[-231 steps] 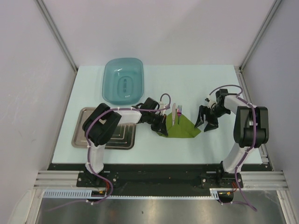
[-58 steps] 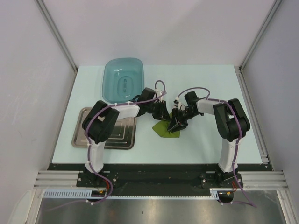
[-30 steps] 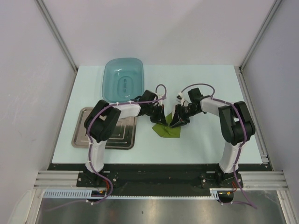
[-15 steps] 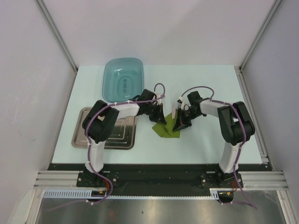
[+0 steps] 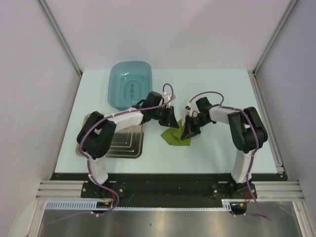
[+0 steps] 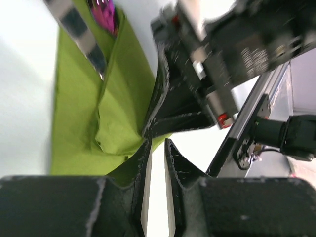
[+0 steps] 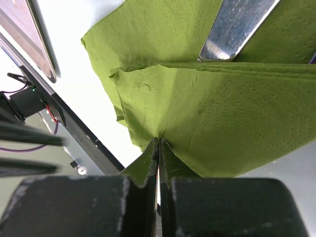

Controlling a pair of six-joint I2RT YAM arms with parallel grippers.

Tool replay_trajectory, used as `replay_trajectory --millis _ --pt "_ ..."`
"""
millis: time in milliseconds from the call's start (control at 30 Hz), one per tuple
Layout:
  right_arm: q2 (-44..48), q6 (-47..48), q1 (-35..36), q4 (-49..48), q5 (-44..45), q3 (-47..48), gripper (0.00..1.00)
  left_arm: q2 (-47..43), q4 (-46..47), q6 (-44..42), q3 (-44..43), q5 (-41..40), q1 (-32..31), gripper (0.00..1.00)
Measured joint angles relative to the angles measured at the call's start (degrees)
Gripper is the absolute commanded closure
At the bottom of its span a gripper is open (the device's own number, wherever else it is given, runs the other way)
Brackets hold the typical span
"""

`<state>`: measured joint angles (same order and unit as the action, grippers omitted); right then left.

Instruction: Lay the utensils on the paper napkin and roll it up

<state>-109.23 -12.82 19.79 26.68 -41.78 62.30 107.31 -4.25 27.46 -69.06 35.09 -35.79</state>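
1. Right gripper (image 7: 157, 144) is clamped closed on a fold of the paper napkin (image 7: 197, 98).
2. Left gripper (image 6: 158, 147) is slightly parted and empty, at the paper napkin's 11 o'clock.
3. The paper napkin lies mid-counter (image 5: 212, 94), with the utensils (image 7: 236, 24) on it.

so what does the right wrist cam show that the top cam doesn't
Only the right wrist view shows the right claw shut on a fold of the paper napkin, with a silver utensil on it. Only the top view shows the teal basin and both arms reaching in. Both show the green napkin on the pale table.
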Motion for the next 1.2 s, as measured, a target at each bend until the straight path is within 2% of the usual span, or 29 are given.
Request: replay_trajectory --millis 367,500,567,833,1200 --pt "-0.02 -0.07 0.15 -0.79 -0.09 0.00 1.00 6.36 -0.35 1.14 1.25 0.07 -0.59 0.86" --pt "0.07 -0.11 -0.20 -0.02 -0.92 0.26 0.91 8.55 -1.81 1.09 1.09 -0.44 -0.44 0.91" --pt "0.33 -0.17 -0.59 0.59 -1.22 0.61 0.91 8.74 -2.23 1.05 1.03 -0.42 -0.33 0.92" --pt "2.43 -0.98 -3.15 1.05 2.12 5.46 0.96 8.74 -2.58 1.01 0.96 -0.57 -0.17 0.93" --pt "2.38 -1.20 1.92 1.36 9.90 6.08 0.99 8.74 -2.64 1.01 0.94 -0.63 -0.17 0.93"
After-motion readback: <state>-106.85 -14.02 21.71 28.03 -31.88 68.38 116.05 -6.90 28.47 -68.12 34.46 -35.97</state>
